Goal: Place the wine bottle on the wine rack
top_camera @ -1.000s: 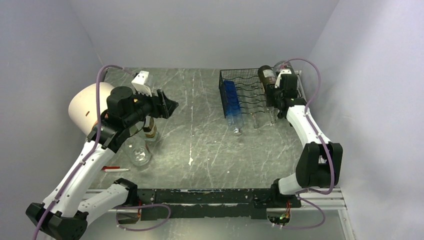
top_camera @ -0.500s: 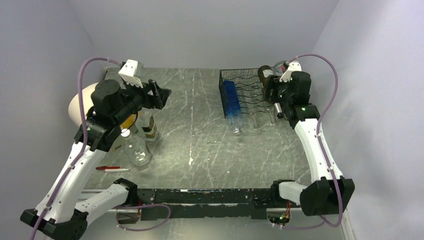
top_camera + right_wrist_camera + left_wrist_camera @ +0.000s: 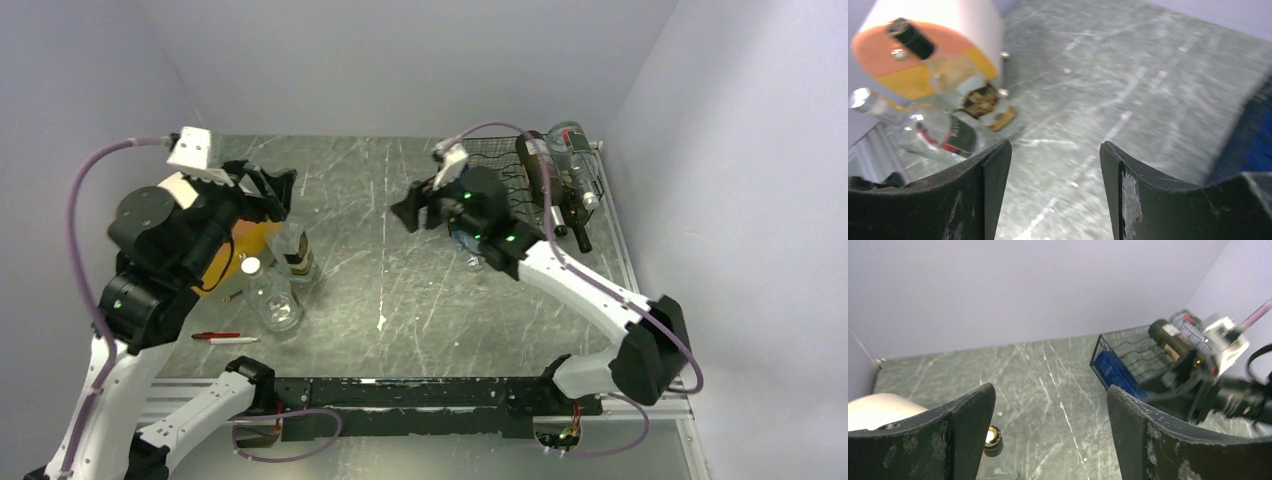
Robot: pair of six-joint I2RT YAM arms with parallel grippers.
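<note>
Atop the wine rack point(image 3: 505, 148) (far right), wine bottle point(image 3: 540, 160) lying, left fingers point(image 3: 965, 422) and right fingers point(image 3: 993, 187) apart — empty

- The table point(image 3: 400, 290) was a grey-green, stone-patterned slab streaked with pale scratches.
- The wine rack point(image 3: 508, 152), a black wire box, stood on the table at its far right corner, close to the back wall.
- Well apart from the wine rack, across the table on the left, a white cylinder point(image 3: 250, 240) with an orange end lay on its side.
- A clear labelled bottle point(image 3: 298, 257) stood upright just beside the cylinder, on the side facing the wine rack.
- A round clear flask point(image 3: 277, 308) stood nearer the front edge than the wine rack, close to the labelled bottle.
- A red pen and a white pen point(image 3: 224, 338) lay flat side by side, farthest of all from the wine rack.
</note>
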